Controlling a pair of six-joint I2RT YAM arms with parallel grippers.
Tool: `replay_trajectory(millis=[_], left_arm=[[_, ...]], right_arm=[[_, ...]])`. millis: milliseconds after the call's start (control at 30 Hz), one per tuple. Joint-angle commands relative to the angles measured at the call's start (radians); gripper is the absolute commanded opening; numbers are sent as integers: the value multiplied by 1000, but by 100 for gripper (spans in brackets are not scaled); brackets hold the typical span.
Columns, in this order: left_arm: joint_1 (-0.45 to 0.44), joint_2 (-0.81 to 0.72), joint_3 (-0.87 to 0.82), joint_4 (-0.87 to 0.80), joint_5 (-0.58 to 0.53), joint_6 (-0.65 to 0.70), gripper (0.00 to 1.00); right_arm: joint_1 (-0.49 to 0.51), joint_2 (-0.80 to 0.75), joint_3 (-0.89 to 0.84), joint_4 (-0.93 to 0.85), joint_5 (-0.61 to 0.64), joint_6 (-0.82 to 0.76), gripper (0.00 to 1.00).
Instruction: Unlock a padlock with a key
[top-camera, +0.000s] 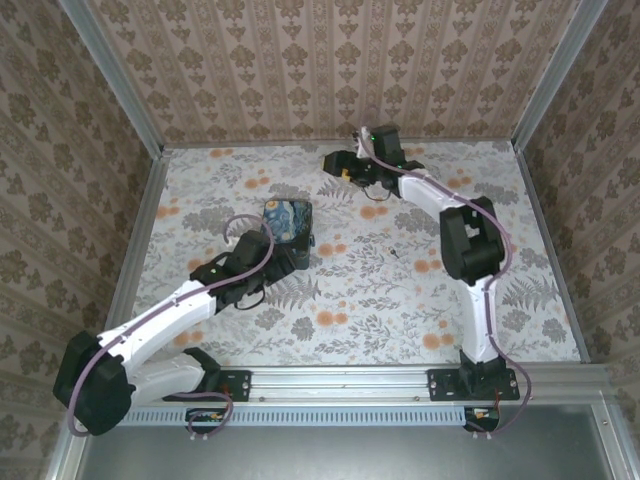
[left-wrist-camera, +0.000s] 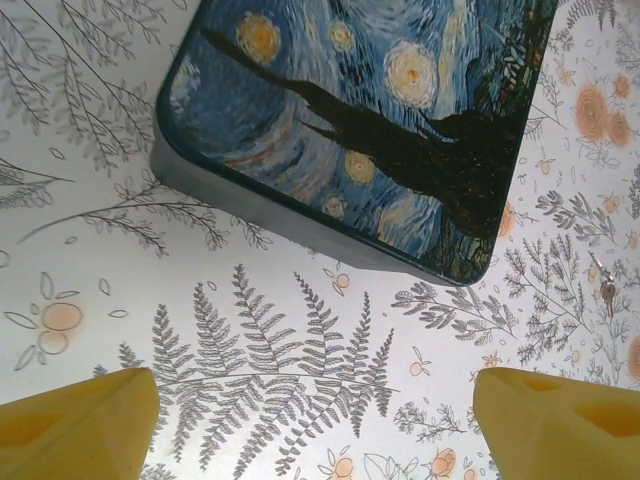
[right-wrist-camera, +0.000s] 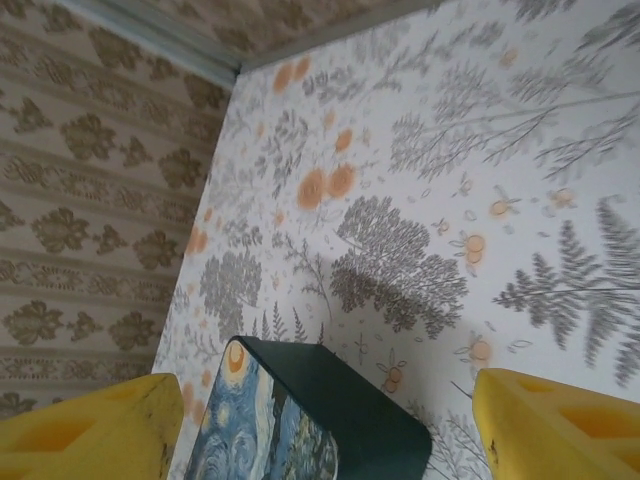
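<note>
A small silver key (top-camera: 397, 255) lies flat on the floral table, right of a blue-and-yellow painted-print box (top-camera: 288, 222). In the left wrist view the key (left-wrist-camera: 607, 291) sits at the right edge, past the box's corner. The padlock is at the box's right side. My left gripper (top-camera: 296, 256) hovers just in front of the box (left-wrist-camera: 350, 120), open (left-wrist-camera: 315, 420), with bare tablecloth between its yellow fingertips (left-wrist-camera: 80, 420). My right gripper (top-camera: 335, 165) is far back near the rear wall, open (right-wrist-camera: 325, 430), holding nothing. The box (right-wrist-camera: 300, 420) lies below and beyond it.
Patterned walls with metal corner posts (top-camera: 112, 75) close the table on three sides. The rear wall is close behind the right gripper. The floral cloth (top-camera: 400, 310) stretches bare between the key and the arm bases.
</note>
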Motion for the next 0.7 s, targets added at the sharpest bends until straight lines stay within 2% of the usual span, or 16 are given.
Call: replay_trajectory(millis=[0,167,367,567,667], left_arm=[[-5,23,-23,78,-13,-65,91],[31,71,-54,187,18,-68,92],[127,145,-55,312,87,-44,93],[216,232,-6,361,144,9,93],[238,261,9,372,163,36,93]], right_arm=[[45,100,167,-139,-61,22,76],[89,225,338,-224,-73,17,75],[122,332,461,-274,-92,32,74],[143,338,445,-256,-130,45,67],[151,279,345,-194,-139,54,65]])
